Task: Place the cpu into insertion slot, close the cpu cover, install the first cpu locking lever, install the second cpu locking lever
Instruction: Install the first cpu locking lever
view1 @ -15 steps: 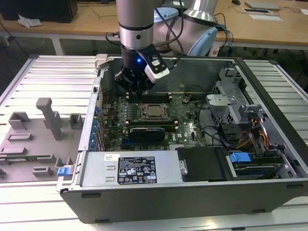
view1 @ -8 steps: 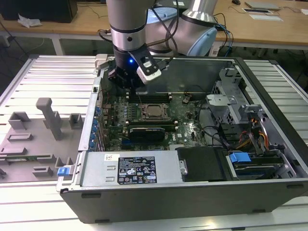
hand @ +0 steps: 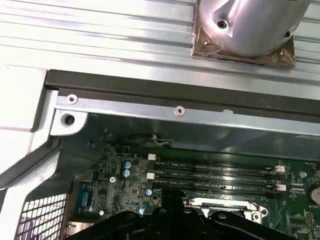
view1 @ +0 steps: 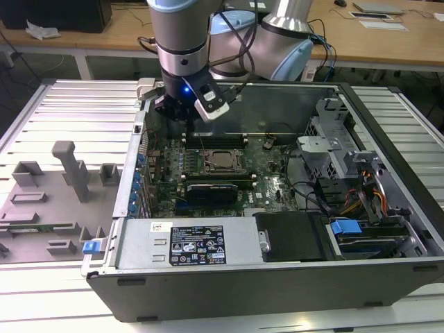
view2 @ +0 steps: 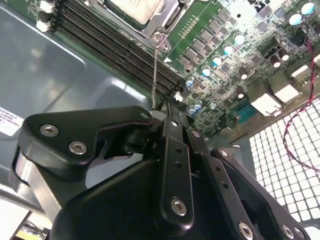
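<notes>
The cpu (view1: 223, 160) lies in the insertion slot (view1: 209, 165) on the green board, its pale metal top (view2: 132, 9) showing. The cpu cover (view2: 167, 21) lies flat around it as a silvery frame. A thin wire locking lever (view2: 155, 70) runs from the socket's corner straight to my fingertips. My gripper (view1: 183, 118) hangs inside the case, just off the slot's far corner toward the exterior view's left. In the second wrist view the gripper (view2: 171, 103) has its fingers together, and the lever's free end sits right against them. I cannot tell whether the lever is pinched.
Long black memory slots (hand: 215, 175) lie between the socket and the case's rear wall (hand: 175, 112). A perforated grille (view2: 280, 155) and cables (view1: 316, 194) line the case sides. The drive cage (view1: 333, 135) stands at the exterior view's right. Grey fixtures (view1: 73, 170) sit outside.
</notes>
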`<state>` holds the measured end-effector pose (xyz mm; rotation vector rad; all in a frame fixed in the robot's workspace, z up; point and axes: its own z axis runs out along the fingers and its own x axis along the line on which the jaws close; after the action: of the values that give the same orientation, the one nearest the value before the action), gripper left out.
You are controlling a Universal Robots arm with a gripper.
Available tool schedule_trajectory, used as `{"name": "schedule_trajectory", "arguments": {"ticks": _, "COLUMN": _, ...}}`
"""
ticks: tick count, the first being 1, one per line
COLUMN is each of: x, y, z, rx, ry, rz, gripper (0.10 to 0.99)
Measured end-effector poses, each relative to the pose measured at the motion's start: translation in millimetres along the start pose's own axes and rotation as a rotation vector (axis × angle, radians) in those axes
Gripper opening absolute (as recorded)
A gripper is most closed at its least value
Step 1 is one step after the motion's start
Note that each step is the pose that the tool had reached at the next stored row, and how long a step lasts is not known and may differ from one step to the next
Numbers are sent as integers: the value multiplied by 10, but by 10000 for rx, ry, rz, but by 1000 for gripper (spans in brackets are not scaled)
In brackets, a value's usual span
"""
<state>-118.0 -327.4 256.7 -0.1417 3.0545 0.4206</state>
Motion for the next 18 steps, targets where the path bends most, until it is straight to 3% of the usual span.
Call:
{"name": "schedule_trajectory", "arguments": {"ticks": 3, "x": -41, "y": -11, "z": 22, "rx": -12, "ry": 0, "rz": 0, "gripper": 106}}
{"name": "schedule_trajectory", "arguments": {"ticks": 6, "x": -216, "y": -31, "z": 38, "rx": -11, "ry": 1, "rz": 0, "gripper": 106}}
{"name": "schedule_trajectory", "arguments": {"ticks": 8, "x": -291, "y": -40, "z": 44, "rx": -12, "ry": 2, "rz": 1, "gripper": 106}}
{"name": "schedule_trajectory", "arguments": {"ticks": 11, "x": -496, "y": -63, "z": 59, "rx": -12, "ry": 5, "rz": 0, "gripper": 106}}
{"name": "schedule_trajectory", "arguments": {"ticks": 14, "x": -517, "y": -64, "z": 60, "rx": -12, "ry": 4, "rz": 3, "gripper": 106}}
{"name": "schedule_trajectory", "arguments": {"ticks": 17, "x": -501, "y": -69, "z": 82, "rx": 61, "ry": -327, "rz": -85, "gripper": 106}}
{"name": "schedule_trajectory", "arguments": {"ticks": 18, "x": -501, "y": -70, "z": 87, "rx": 98, "ry": -504, "rz": -137, "gripper": 106}}
